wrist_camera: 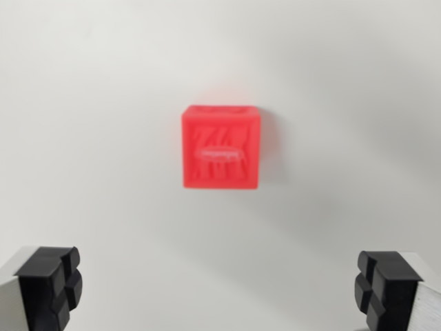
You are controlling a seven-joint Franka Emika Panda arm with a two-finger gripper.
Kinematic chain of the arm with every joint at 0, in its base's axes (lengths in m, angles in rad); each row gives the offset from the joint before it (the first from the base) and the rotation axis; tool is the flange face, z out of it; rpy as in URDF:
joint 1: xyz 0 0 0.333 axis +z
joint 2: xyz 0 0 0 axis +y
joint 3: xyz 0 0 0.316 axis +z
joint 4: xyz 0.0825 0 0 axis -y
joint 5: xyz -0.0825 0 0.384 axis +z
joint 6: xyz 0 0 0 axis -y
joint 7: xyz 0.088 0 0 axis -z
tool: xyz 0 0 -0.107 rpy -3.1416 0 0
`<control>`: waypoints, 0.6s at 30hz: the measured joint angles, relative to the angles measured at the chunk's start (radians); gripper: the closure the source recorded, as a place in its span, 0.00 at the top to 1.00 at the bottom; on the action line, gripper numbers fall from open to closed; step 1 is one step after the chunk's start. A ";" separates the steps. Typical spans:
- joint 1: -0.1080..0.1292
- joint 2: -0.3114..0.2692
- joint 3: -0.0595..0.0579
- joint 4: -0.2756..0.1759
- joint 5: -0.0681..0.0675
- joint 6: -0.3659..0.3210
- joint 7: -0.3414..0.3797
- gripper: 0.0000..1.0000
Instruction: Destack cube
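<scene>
A red cube [221, 147] shows in the middle of the wrist view, seen from above on a white surface. Its top face carries a small pale label, and the picture is slightly blurred. Whether another cube lies beneath it cannot be told from this angle. My gripper [219, 289] hangs above it, open wide, with one black fingertip [49, 284] at the bottom left corner and the other black fingertip [383, 286] at the bottom right. Nothing is between the fingers, and the cube lies beyond them toward the top of the view.
A plain white surface [89, 103] fills the whole view around the cube, with a faint shadow at the upper right.
</scene>
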 joint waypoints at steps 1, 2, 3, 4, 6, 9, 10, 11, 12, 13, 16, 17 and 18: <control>0.000 -0.007 0.000 0.003 0.000 -0.010 0.000 1.00; 0.000 -0.015 0.000 0.006 0.000 -0.020 0.000 1.00; 0.000 -0.021 0.000 0.009 0.000 -0.030 0.000 1.00; 0.000 -0.028 0.000 0.012 0.000 -0.038 0.000 1.00; 0.000 -0.036 0.000 0.017 0.000 -0.052 0.000 1.00; 0.000 -0.052 0.000 0.026 0.000 -0.078 0.000 1.00; 0.000 -0.056 0.000 0.030 0.000 -0.086 0.000 1.00; 0.000 -0.061 0.000 0.034 0.000 -0.095 0.000 1.00; 0.000 -0.067 0.000 0.038 0.000 -0.104 0.000 1.00; 0.000 -0.069 0.000 0.040 0.000 -0.109 0.000 1.00; 0.000 -0.084 0.000 0.051 0.000 -0.135 0.000 1.00; 0.000 -0.089 0.000 0.056 0.000 -0.144 0.000 1.00; 0.000 -0.091 0.000 0.058 0.000 -0.148 0.000 1.00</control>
